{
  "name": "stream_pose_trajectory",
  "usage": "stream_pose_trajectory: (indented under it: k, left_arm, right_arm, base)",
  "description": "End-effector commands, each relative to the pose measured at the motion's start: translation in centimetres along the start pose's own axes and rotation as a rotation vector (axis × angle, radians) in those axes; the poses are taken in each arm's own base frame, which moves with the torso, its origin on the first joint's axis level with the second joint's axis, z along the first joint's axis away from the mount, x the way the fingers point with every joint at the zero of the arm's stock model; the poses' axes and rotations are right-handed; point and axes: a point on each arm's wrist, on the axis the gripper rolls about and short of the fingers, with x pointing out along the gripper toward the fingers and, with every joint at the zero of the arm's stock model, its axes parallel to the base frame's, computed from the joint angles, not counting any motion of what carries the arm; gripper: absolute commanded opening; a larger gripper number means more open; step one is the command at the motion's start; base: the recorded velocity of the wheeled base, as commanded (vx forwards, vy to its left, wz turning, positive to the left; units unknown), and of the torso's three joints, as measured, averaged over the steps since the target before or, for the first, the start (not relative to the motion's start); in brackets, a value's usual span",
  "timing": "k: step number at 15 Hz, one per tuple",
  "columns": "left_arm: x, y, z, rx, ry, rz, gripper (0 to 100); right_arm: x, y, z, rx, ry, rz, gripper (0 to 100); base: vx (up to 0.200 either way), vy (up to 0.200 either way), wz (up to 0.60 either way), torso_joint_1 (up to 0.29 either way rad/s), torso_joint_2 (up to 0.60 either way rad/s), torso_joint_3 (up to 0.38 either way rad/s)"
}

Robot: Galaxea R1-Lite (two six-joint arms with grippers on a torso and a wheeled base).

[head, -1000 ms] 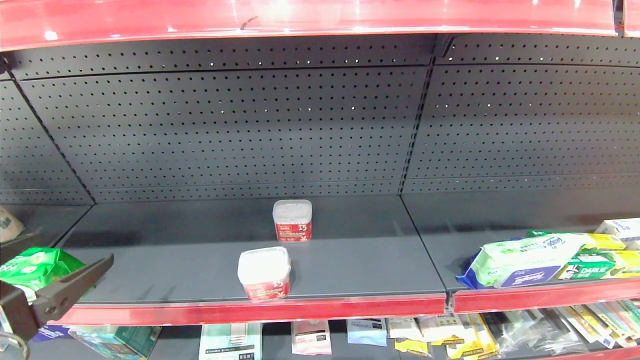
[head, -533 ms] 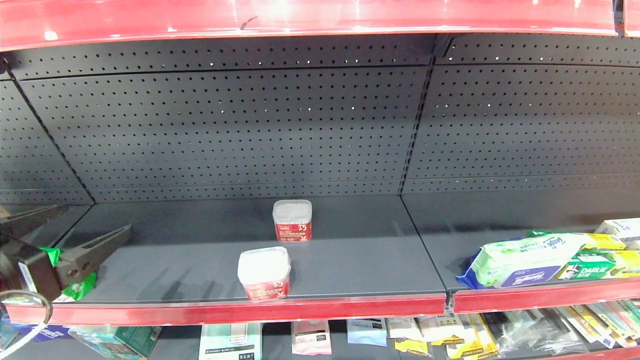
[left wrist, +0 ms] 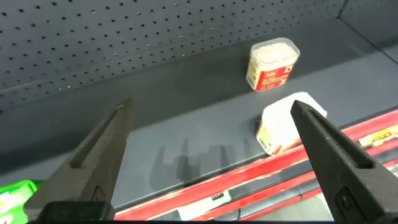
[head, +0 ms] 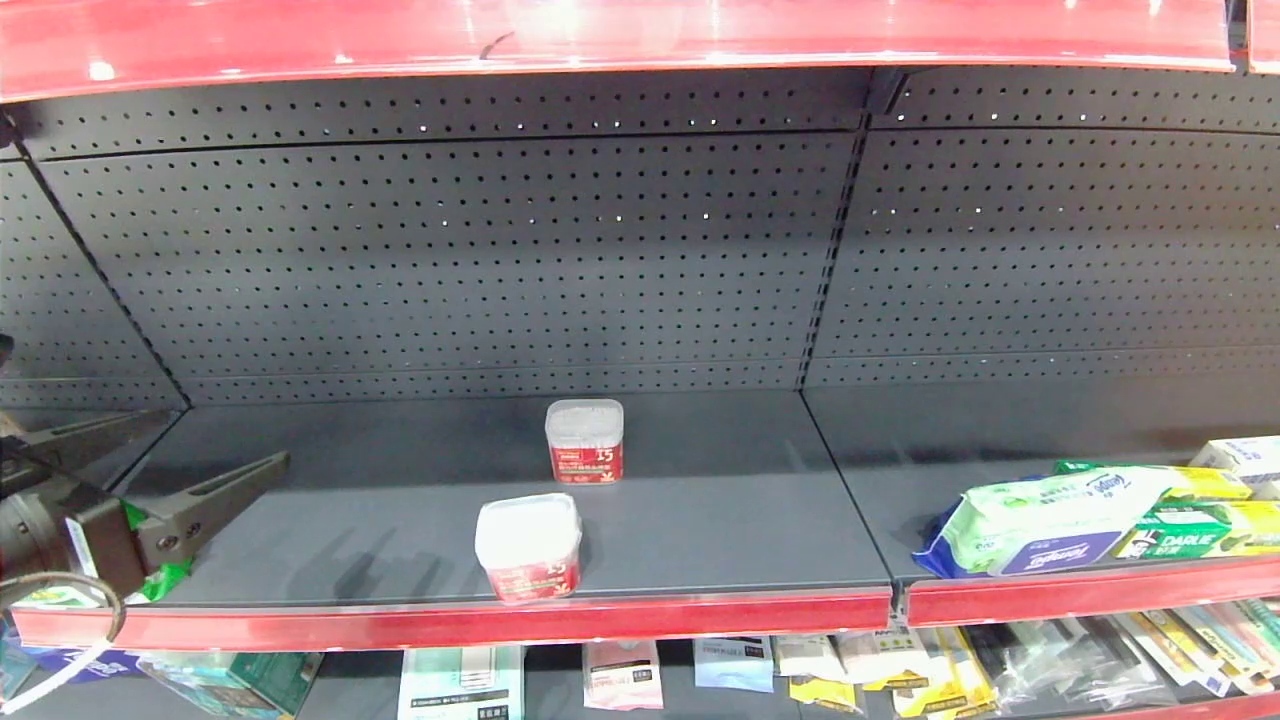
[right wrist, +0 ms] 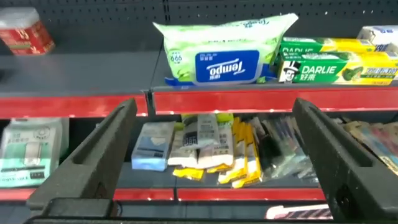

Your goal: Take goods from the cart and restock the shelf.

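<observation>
Two white tubs with red labels stand on the dark shelf [head: 380, 510]: one farther back [head: 584, 441], one near the front lip [head: 528, 546]. My left gripper [head: 225, 437] hovers open and empty over the shelf's left end, well left of both tubs. The left wrist view looks between its fingers [left wrist: 211, 106] at the back tub [left wrist: 272, 63] and the front tub [left wrist: 283, 127]. A green pack [head: 152, 580] peeks out beneath that gripper. My right gripper [right wrist: 214, 102] is open and empty, held in front of the shelf edge below a pack of wipes [right wrist: 227, 50].
The wipes pack [head: 1040, 520] and toothpaste boxes [head: 1195, 528] lie on the right bay. Small hanging packets [head: 900, 670] fill the lower shelf. A perforated back panel [head: 500, 260] and a red shelf above [head: 600, 35] bound the space.
My left gripper has risen and moved right over the shelf's left end, now covering most of the green pack. The tubs have not moved.
</observation>
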Motion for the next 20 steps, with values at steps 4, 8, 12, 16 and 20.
stream_pose_trajectory:
  k: [4, 8, 12, 16, 20]
  left_arm:
    - [1.3, 0.4, 0.9, 0.01, 0.007, -0.012, 100]
    - [4.0, 0.3, 1.3, 0.084, 0.054, -0.081, 100]
    - [4.6, -1.5, 0.2, 0.083, 0.141, -0.25, 100]
    - [5.9, -2.2, -2.2, 0.065, 0.278, -0.304, 100]
    - [7.6, -2.3, -4.2, 0.189, 0.365, -0.35, 100]
  right_arm:
    - [-0.2, 0.0, -0.1, -0.003, -0.022, 0.001, 100]
    - [-0.2, 0.0, -0.1, -0.003, -0.022, 0.002, 100]
    - [-0.2, 0.0, -0.1, -0.003, -0.022, 0.001, 100]
    - [-0.2, 0.0, -0.1, -0.003, -0.022, 0.001, 100]
    - [-0.2, 0.0, -0.1, -0.003, -0.022, 0.001, 100]
  base:
    - [0.0, 0.0, 0.0, 0.0, 0.0, 0.0]
    - [0.0, 0.0, 0.0, 0.0, 0.0, 0.0]
    - [0.0, 0.0, 0.0, 0.0, 0.0, 0.0]
    - [0.0, 0.0, 0.0, 0.0, 0.0, 0.0]
    - [0.0, 0.0, 0.0, 0.0, 0.0, 0.0]
